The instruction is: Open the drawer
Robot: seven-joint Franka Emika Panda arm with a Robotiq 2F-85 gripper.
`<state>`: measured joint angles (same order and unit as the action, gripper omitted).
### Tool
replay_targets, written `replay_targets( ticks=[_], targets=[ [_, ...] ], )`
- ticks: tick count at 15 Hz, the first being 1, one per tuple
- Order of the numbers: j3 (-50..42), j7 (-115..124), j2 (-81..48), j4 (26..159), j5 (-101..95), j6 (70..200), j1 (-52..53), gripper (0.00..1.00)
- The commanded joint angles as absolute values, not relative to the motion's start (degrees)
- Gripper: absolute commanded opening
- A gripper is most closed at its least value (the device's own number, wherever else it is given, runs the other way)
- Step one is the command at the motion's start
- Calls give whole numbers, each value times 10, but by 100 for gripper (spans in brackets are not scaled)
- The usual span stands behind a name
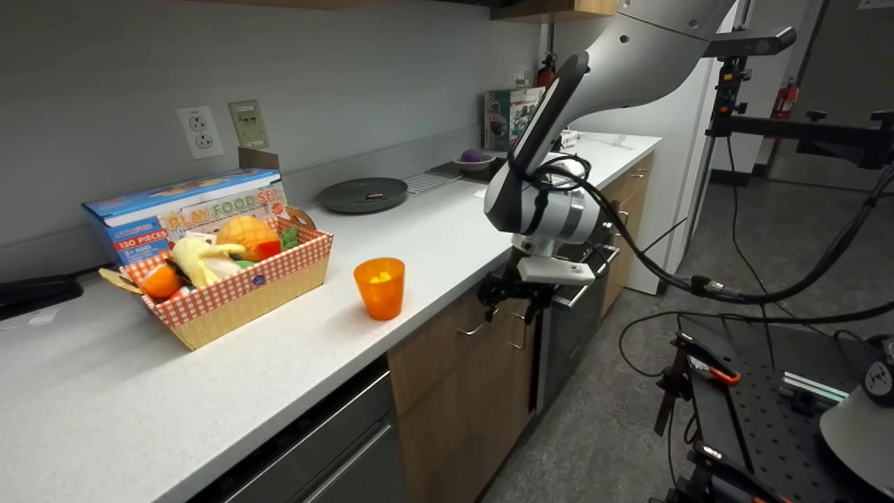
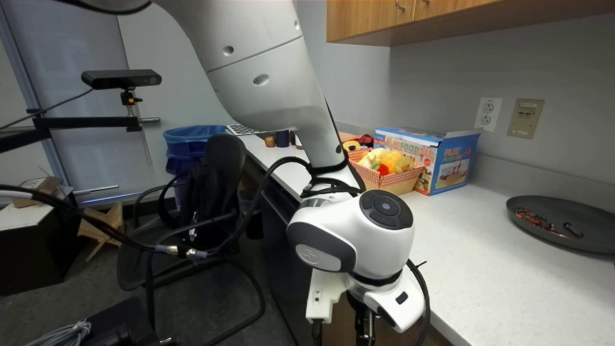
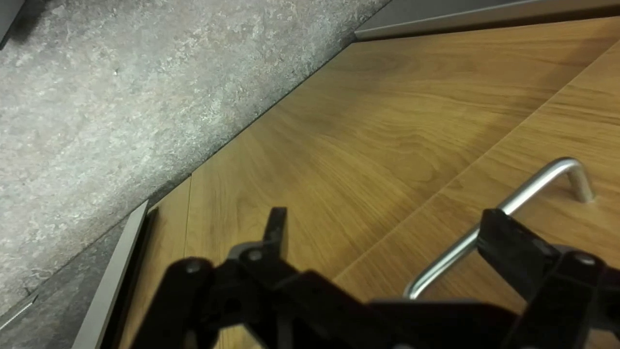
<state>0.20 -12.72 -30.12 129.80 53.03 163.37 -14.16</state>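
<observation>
The drawer (image 1: 429,349) has a light brown wood front under the counter and looks shut. Its silver bar handle (image 1: 472,330) is just left of my gripper in an exterior view. The wrist view shows the drawer front (image 3: 542,140) and the slanting handle (image 3: 525,191) at lower right. My gripper (image 3: 386,215) is open, fingers wide apart, holding nothing. Its right finger overlaps the bar in the wrist view; I cannot tell if they touch. The left finger is over the wood panel below the drawer. The gripper (image 1: 511,316) points down before the cabinets; the drawer's inside is hidden.
A dark grey appliance (image 1: 349,461) and an oven (image 1: 576,314) flank the wood cabinets. A narrow door has a vertical handle (image 1: 519,332). The white counter (image 1: 293,377) overhangs, with an orange cup (image 1: 380,290) and a food basket (image 1: 258,293) on it.
</observation>
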Motion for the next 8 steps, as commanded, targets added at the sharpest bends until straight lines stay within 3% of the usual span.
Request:
replay_targets(
  ticks=[1, 8],
  targets=[
    [37, -173, -322, 1277, 584, 1663, -171, 100],
    [97, -268, -319, 1285, 698, 1704, -216, 100]
  ],
)
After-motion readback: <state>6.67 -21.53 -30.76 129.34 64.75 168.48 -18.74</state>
